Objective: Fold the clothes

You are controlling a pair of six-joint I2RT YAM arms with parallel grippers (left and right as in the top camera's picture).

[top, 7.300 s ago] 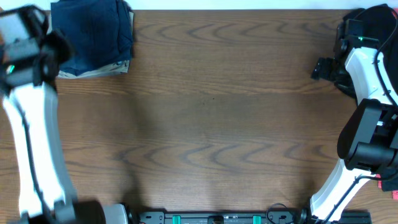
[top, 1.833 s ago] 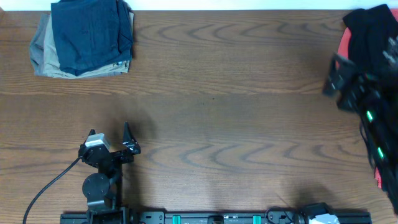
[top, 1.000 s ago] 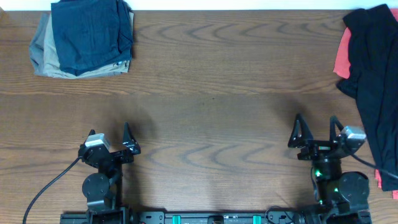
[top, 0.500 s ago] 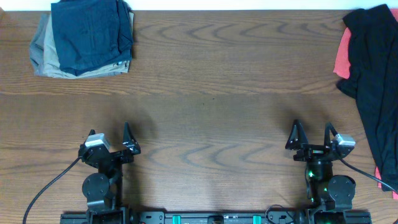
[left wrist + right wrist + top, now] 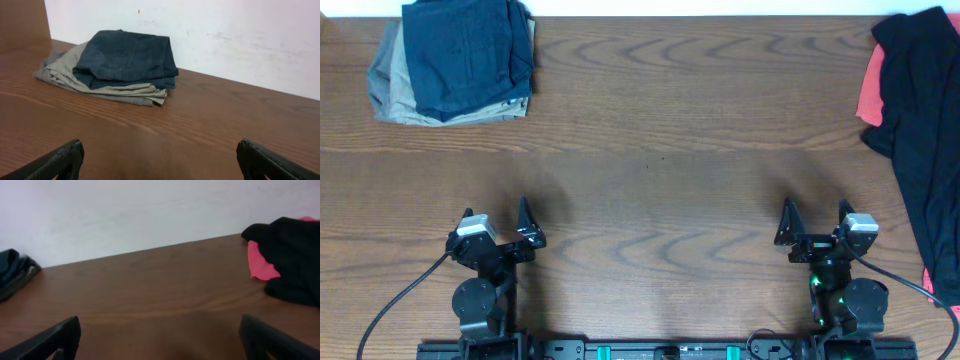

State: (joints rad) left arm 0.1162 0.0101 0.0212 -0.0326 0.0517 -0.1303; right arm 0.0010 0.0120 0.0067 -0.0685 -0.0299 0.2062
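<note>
Folded dark navy shorts lie on folded khaki-tan shorts at the table's far left corner; both also show in the left wrist view, navy on khaki. A black garment lies loose over a coral-red garment along the right edge; the right wrist view shows the black and the coral-red. My left gripper is open and empty near the front left. My right gripper is open and empty near the front right. The left sits far from the clothes, the right near the black garment.
The wooden table spans the view, with a white wall behind its far edge. A black cable runs from the left arm toward the front left corner. The arm bases stand at the front edge.
My right arm has drawn back from the black garment at the far right to the front right and settled slightly leftward. The left arm has stayed still for the last two seconds.
</note>
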